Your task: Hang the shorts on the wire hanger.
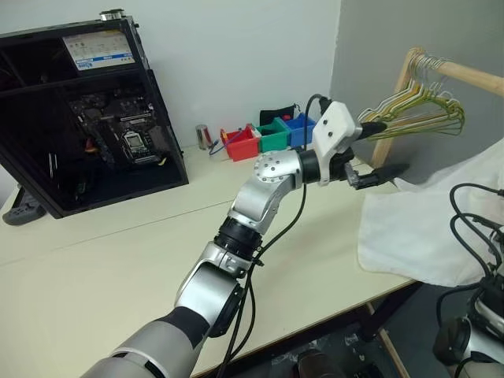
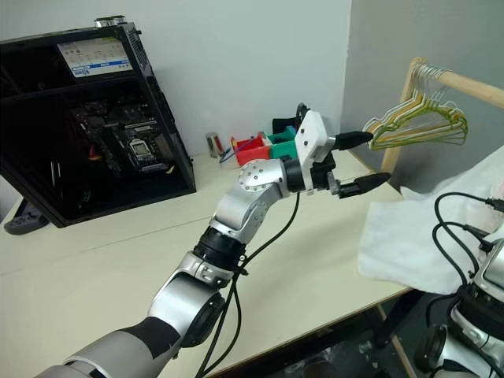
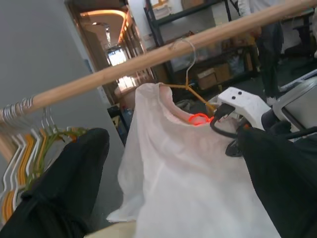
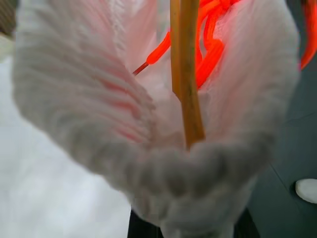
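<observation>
Jaws: left gripper spread, empty; right gripper clenched on shorts waistband. Shorts hung on wire hanger at rail, far right. Risk: tugging could unhook hanger.

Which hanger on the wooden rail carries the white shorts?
The single yellowish-tan wire hanger, hooked alone on the rail; the bunched green, yellow and white hangers at the rail's end are bare.
</observation>
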`<state>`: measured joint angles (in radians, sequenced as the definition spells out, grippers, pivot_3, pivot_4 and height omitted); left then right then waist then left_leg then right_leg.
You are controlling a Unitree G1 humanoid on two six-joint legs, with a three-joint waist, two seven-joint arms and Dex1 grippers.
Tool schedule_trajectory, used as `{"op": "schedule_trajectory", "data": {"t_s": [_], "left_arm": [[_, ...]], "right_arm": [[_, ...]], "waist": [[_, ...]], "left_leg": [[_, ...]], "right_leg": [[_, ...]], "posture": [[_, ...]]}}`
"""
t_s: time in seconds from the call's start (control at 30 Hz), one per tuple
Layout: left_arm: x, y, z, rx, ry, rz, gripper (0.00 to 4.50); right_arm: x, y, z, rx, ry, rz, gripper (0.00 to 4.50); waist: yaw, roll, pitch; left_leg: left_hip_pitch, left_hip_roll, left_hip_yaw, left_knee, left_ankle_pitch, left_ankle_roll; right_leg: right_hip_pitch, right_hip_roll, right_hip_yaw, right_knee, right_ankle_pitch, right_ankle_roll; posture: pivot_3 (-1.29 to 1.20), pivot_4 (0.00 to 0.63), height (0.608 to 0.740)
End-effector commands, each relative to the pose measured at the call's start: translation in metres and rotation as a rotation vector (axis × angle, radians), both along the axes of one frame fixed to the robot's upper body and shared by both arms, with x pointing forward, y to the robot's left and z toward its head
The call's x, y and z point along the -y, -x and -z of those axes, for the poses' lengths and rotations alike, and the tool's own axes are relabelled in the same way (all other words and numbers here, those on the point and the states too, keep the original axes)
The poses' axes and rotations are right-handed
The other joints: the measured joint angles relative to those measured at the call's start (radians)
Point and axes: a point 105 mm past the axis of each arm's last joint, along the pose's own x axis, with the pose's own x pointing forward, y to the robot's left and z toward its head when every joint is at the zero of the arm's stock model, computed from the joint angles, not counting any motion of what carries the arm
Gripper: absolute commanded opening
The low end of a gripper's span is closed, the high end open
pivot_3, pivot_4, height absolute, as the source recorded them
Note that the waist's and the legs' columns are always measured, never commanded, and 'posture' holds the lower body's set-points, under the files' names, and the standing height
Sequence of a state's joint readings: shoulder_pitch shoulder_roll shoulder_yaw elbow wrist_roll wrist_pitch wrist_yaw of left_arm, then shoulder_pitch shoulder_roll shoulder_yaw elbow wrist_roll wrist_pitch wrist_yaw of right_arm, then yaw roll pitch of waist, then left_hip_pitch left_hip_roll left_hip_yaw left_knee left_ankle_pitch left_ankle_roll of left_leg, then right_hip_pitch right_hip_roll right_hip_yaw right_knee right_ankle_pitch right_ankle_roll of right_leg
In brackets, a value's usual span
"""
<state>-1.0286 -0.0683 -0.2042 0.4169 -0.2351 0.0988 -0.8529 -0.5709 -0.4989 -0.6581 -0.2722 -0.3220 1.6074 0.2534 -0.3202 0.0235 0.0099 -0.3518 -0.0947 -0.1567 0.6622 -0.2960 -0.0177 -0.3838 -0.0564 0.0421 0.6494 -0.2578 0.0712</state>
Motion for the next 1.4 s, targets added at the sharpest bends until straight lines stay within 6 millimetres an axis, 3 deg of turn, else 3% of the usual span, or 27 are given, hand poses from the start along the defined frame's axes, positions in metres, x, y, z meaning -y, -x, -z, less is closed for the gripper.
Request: {"op": "schedule_trajectory", "data": {"t_s": [0.03, 0.23, 0.67, 1.07, 1.3, 1.4], "left_arm": [[-0.002, -0.001, -0.013, 0.032, 0.045, -0.008, 4.49], [-0.003, 0.0, -0.01, 0.03, 0.037, -0.009, 4.49], [-0.004, 0.002, -0.008, 0.04, 0.036, -0.021, 4.49], [-0.015, -0.008, -0.01, 0.05, 0.028, -0.065, 4.5], [-0.022, -0.01, -0.01, 0.05, 0.029, -0.075, 4.5], [-0.023, -0.01, -0.009, 0.047, 0.024, -0.073, 4.5]], "right_arm": [[0.005, -0.002, -0.014, 0.019, 0.017, 0.029, 0.0], [0.017, 0.001, -0.012, 0.008, -0.029, 0.088, 0.0], [0.02, -0.006, -0.006, 0.015, -0.138, 0.114, 0.0], [0.016, -0.01, -0.017, 0.016, -0.067, 0.1, 2.71], [0.007, -0.003, -0.029, 0.058, 0.037, 0.176, 4.28], [0.001, -0.001, -0.033, 0.087, 0.051, 0.192, 4.49]], "waist": [[-0.001, 0.001, -0.001], [-0.002, 0.001, -0.001], [0.005, 0.002, -0.001], [0.015, 0.002, -0.001], [0.014, 0.002, -0.001], [0.014, 0.003, -0.002]], "left_leg": [[0.001, 0.0, 0.001, 0.0, 0.0, 0.0], [0.004, -0.002, 0.001, 0.0, -0.002, 0.003], [0.005, -0.003, 0.001, 0.001, -0.002, 0.003], [0.006, -0.002, 0.001, 0.001, -0.002, 0.004], [0.006, -0.002, 0.0, 0.001, -0.002, 0.003], [0.006, -0.002, 0.0, 0.001, -0.002, 0.003]], "right_leg": [[0.001, 0.0, 0.0, 0.0, 0.0, 0.0], [0.006, -0.001, 0.001, -0.003, -0.001, 0.001], [0.008, -0.003, 0.001, -0.004, -0.001, 0.002], [0.009, -0.003, 0.001, -0.004, -0.001, 0.003], [0.009, -0.003, 0.001, -0.004, -0.001, 0.003], [0.009, -0.003, 0.001, -0.004, -0.002, 0.003]], "posture": [[-0.38, 0.0, 0.74], [-0.38, 0.0, 0.74], [-0.35, 0.0, 0.74], [-0.34, 0.0, 0.74], [-0.35, 0.0, 0.74], [-0.35, 0.0, 0.74]]}}
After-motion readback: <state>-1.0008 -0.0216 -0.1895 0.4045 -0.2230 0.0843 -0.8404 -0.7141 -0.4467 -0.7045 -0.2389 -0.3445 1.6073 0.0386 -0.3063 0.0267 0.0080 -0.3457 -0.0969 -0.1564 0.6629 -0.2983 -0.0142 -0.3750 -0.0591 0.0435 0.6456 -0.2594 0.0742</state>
